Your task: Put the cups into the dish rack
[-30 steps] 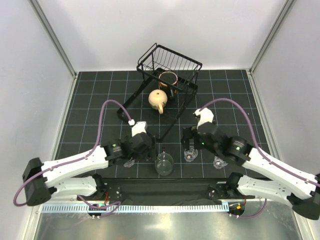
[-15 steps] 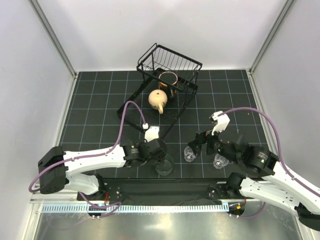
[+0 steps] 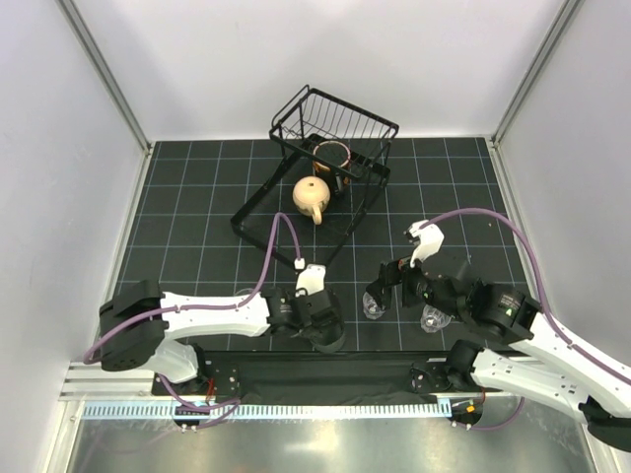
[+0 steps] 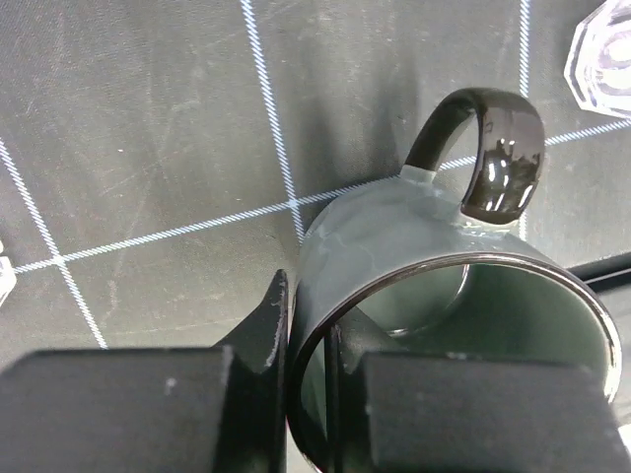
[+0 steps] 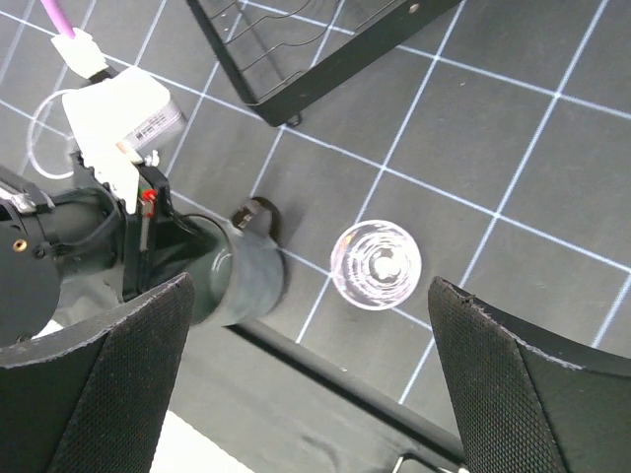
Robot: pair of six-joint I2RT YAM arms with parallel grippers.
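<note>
Our left gripper (image 4: 308, 340) clamps the grey mug (image 4: 394, 236) at its rim; our right gripper (image 5: 308, 296) hangs open above 1 glass tumbler (image 5: 376, 264). Next, we judge: lift the mug to the dish rack (image 3: 335, 123).

Bare mat (image 5: 513, 197) lies open between the grey mug (image 5: 245, 281) and the dish rack (image 3: 340, 118). Right of the mug, a clear tumbler (image 5: 376, 264) stands close.

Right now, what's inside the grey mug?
The mug holds one finger of the left gripper, which pinches its wall. Otherwise only bare grey inner wall shows; the bottom is mostly hidden by the gripper.
</note>
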